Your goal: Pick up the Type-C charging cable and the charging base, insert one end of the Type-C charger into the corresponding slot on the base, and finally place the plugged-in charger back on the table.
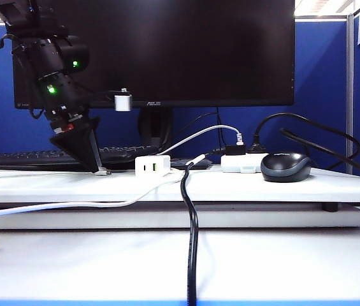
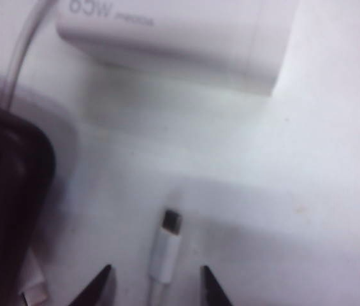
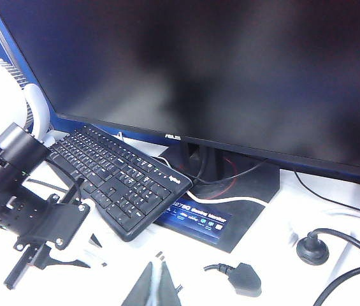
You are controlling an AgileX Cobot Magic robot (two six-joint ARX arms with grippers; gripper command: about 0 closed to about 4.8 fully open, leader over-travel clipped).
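Observation:
The Type-C charging cable's white-and-metal plug [image 2: 167,245] lies flat on the table's raised white board [image 1: 294,188]. My left gripper [image 2: 156,271] is open and points down over it, one dark fingertip [image 2: 100,284] on each side of the plug, neither touching it. In the exterior view this gripper [image 1: 98,168] stands just left of the charging base [image 1: 152,166], a small white block that also shows beyond the plug [image 2: 180,38]. The cable [image 1: 71,206] trails off to the left. My right gripper [image 3: 160,284] is shut and empty; it is out of the exterior view.
A monitor [image 1: 167,51] and black keyboard [image 3: 116,175] stand behind the board. A white block with black plugs [image 1: 240,162] and a black mouse [image 1: 286,167] lie to the right. A thick black cable [image 1: 192,242] hangs over the front edge. A black plug [image 3: 243,277] sits in the white block, well below my right gripper.

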